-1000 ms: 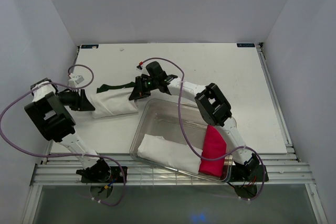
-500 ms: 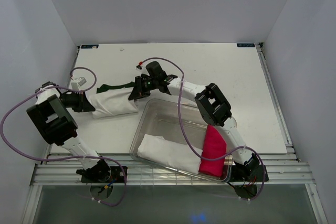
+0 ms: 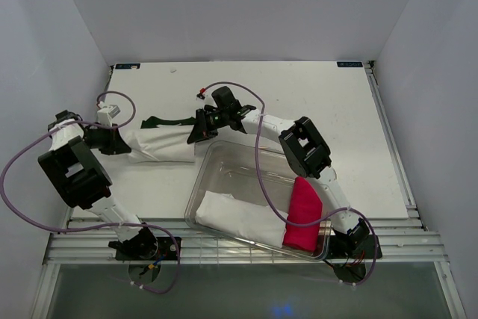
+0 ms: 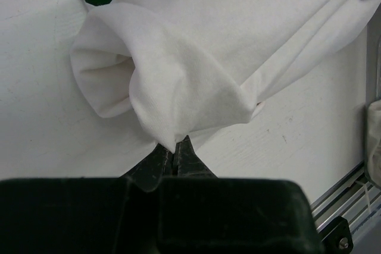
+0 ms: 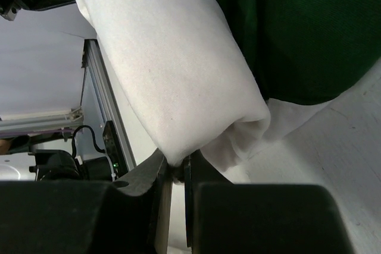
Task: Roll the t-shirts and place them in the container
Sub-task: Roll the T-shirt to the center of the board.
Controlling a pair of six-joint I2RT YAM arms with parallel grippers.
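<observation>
At the far left, my left end effector (image 4: 174, 150) has its jaws pressed together on a fold at the open end of the white t-shirt (image 3: 160, 144). The shirt lies as a loose tube across the bench (image 3: 314, 102). The green t-shirt (image 3: 163, 121) peeks out behind it, and the right wrist view shows it lying against the white cloth. At the tube's other end, the right end effector (image 5: 177, 168) pinches a lip of the same white cloth. My worry is that each grip looks to hold only a thin edge. If I pull the ends apart, a fold could slip out and the tube would slacken. The green cloth might also get dragged along or wound in. Further right, the clear tub (image 3: 200, 181) sits just beside the right wrist, so a low move could knock its rim.
</observation>
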